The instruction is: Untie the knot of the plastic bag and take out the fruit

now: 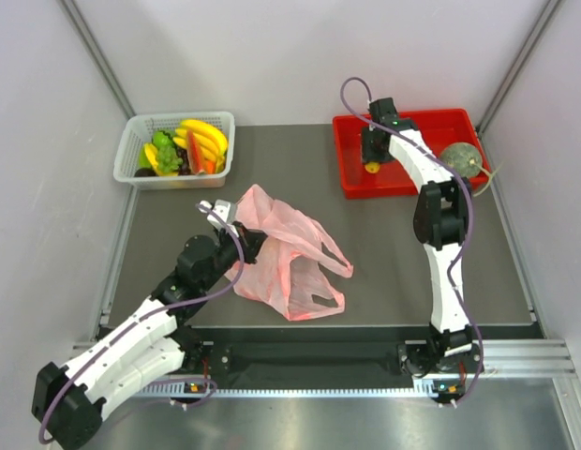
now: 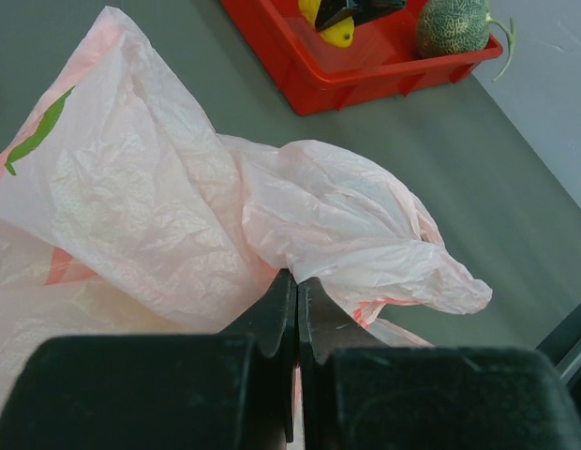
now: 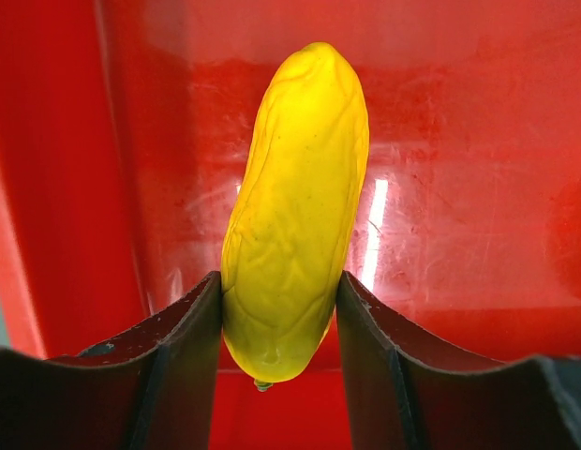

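The pink plastic bag (image 1: 290, 258) lies crumpled in the middle of the table. Its loop handles spread loose toward the front right, and no knot shows. My left gripper (image 1: 256, 246) is shut on a fold of the bag (image 2: 178, 206); in the left wrist view the jaws (image 2: 297, 281) are pinched together on the film. My right gripper (image 1: 372, 161) is over the red tray (image 1: 440, 127) and is partly open around a small yellow fruit (image 3: 295, 206), with a finger on each side. The round green melon (image 1: 461, 159) rests at the tray's right near corner.
A white basket (image 1: 131, 159) with larger bananas, green grapes and red-orange slices stands at the back left. The red tray (image 2: 365, 80) is at the back right. Grey walls close off the left, back and right sides.
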Motion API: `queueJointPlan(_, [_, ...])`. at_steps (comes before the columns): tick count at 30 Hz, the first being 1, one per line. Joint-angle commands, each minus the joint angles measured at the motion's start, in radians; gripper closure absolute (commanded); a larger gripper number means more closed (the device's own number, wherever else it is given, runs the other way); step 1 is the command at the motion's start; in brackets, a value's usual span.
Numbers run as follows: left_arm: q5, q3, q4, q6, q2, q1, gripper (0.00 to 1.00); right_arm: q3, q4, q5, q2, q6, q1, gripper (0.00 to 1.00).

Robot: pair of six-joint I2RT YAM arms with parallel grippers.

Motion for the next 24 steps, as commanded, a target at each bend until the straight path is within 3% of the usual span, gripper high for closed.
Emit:
queueJointPlan(1, [0.008,0.023,0.004,0.006,-0.032,0.004,1.00,0.026,-0.004,-0.019,-0.020,-0.032,-0.009,0.55])
queueJointPlan(5, [-0.024,0.026,-0.038,0.003,-0.058,0.004,0.96,0.026,0.000,-0.029,-0.035,-0.035,-0.011,0.39])
queueJointPlan(9, [-0.061,0.029,-0.067,0.002,-0.094,0.003,0.86,0.018,-0.003,-0.035,-0.063,-0.037,-0.011,0.15])
queueJointPlan(12, [-0.096,0.035,-0.091,-0.006,-0.109,0.003,0.84,0.010,-0.013,-0.038,-0.101,-0.031,-0.011,0.01])
queueJointPlan(14, [-0.121,0.049,-0.102,-0.012,-0.117,0.003,0.82,-0.026,-0.001,-0.044,-0.142,-0.023,-0.011,0.00])
queueJointPlan(17, [-0.139,0.078,-0.117,-0.007,-0.130,0.004,0.73,-0.143,0.055,-0.062,-0.329,-0.012,-0.005,0.00])
queueJointPlan(19, [-0.153,0.096,-0.127,0.002,-0.144,0.003,0.58,-0.247,0.083,-0.061,-0.414,-0.009,0.004,0.00])
queueJointPlan(20, [-0.165,0.114,-0.130,0.002,-0.149,0.003,0.19,-0.276,0.091,-0.064,-0.454,-0.011,0.011,0.00])
queueJointPlan(21, [-0.220,0.125,-0.136,0.000,-0.153,0.003,0.01,-0.331,0.097,-0.065,-0.524,-0.017,0.027,0.00])
queueJointPlan(24, [-0.317,0.157,-0.179,0.009,-0.149,0.004,0.01,-0.434,0.100,-0.101,-0.641,-0.055,0.083,0.00])
